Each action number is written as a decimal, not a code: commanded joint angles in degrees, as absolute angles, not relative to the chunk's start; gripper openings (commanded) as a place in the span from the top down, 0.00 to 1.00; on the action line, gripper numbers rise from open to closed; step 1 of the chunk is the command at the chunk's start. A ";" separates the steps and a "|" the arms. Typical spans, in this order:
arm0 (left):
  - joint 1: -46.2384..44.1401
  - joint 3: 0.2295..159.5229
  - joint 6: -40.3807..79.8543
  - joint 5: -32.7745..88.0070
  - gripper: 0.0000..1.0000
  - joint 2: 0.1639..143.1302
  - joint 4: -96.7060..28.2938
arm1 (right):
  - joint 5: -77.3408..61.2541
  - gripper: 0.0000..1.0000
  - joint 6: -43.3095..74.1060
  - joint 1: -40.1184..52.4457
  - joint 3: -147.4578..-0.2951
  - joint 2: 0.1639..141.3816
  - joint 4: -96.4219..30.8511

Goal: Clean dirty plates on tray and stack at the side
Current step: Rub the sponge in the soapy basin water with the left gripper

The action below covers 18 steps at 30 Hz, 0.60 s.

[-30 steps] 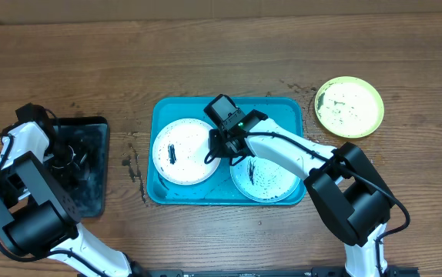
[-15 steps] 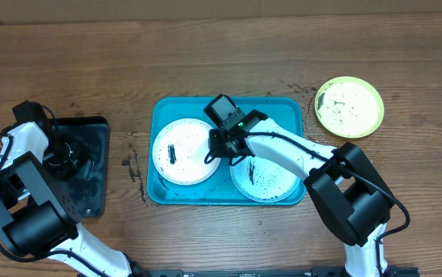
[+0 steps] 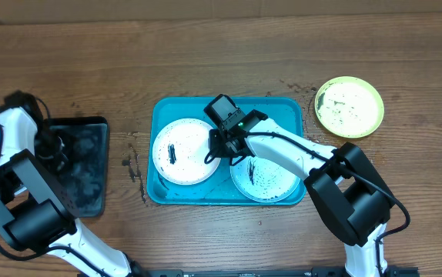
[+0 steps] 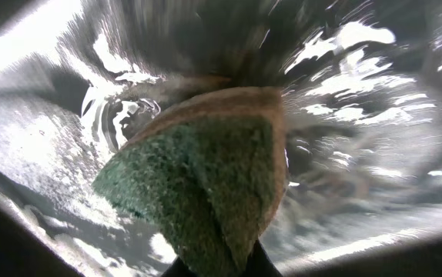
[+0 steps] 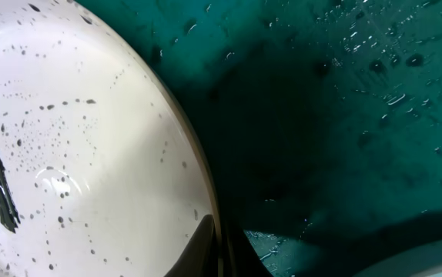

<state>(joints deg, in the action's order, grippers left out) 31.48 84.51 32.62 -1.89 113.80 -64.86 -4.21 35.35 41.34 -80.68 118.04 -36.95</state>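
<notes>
The turquoise tray holds two white plates with black smears, one at the left and one at the right. A yellow-green plate with dark specks lies on the table to the right of the tray. My right gripper is shut on the left white plate's right rim, one finger above it and one below, over the tray floor. My left gripper hangs over the black tray and is shut on a green-faced sponge, which shows in the lower middle of the left wrist view.
The smaller black tray at the far left is wet and glistening. Dark specks dot the wood between the two trays and near the yellow-green plate.
My left gripper has closed on the sponge, and the left arm has shifted left and up over the black tray. The right arm and the plates have not moved.
</notes>
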 commanded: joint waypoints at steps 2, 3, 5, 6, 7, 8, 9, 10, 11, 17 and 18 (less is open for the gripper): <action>31.48 90.80 29.28 1.69 0.96 109.62 -67.61 | -3.42 0.96 35.35 41.60 -81.76 118.65 -36.73; 31.48 91.15 28.53 3.29 0.96 108.88 -67.72 | -3.42 0.96 35.35 41.60 -81.76 118.65 -36.73; 31.48 91.20 28.25 6.79 0.96 107.33 -67.75 | -3.42 0.96 35.35 41.60 -81.76 118.65 -36.73; 31.48 91.20 28.27 7.77 0.96 107.11 -67.68 | -3.42 0.96 35.35 41.60 -81.76 118.65 -36.73; 31.48 91.20 28.29 8.03 0.96 107.11 -67.55 | -3.42 0.96 35.35 41.60 -81.76 118.65 -36.73; 31.48 91.00 28.29 7.92 0.96 107.26 -67.18 | -3.42 0.96 35.35 41.60 -81.76 118.65 -36.71; 31.48 90.50 28.32 7.35 0.96 107.55 -66.59 | -3.42 0.96 35.35 41.60 -81.76 118.65 -36.71; 31.48 89.95 28.32 7.20 0.96 107.70 -66.04 | -3.42 0.96 35.35 41.60 -81.76 118.65 -36.71; 31.48 88.75 28.36 7.09 0.96 108.01 -64.79 | -3.42 0.96 35.35 41.60 -81.76 118.65 -36.71; 32.21 81.08 30.02 11.99 0.96 109.82 -58.65 | -3.44 0.96 35.35 41.60 -81.76 118.65 -36.75; 32.80 81.17 29.98 15.66 0.96 109.82 -58.72 | -3.42 0.96 35.35 41.60 -81.76 118.65 -36.82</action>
<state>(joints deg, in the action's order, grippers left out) 31.64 82.74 29.65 7.68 108.97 -58.72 -4.21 35.35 41.34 -80.68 118.04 -36.95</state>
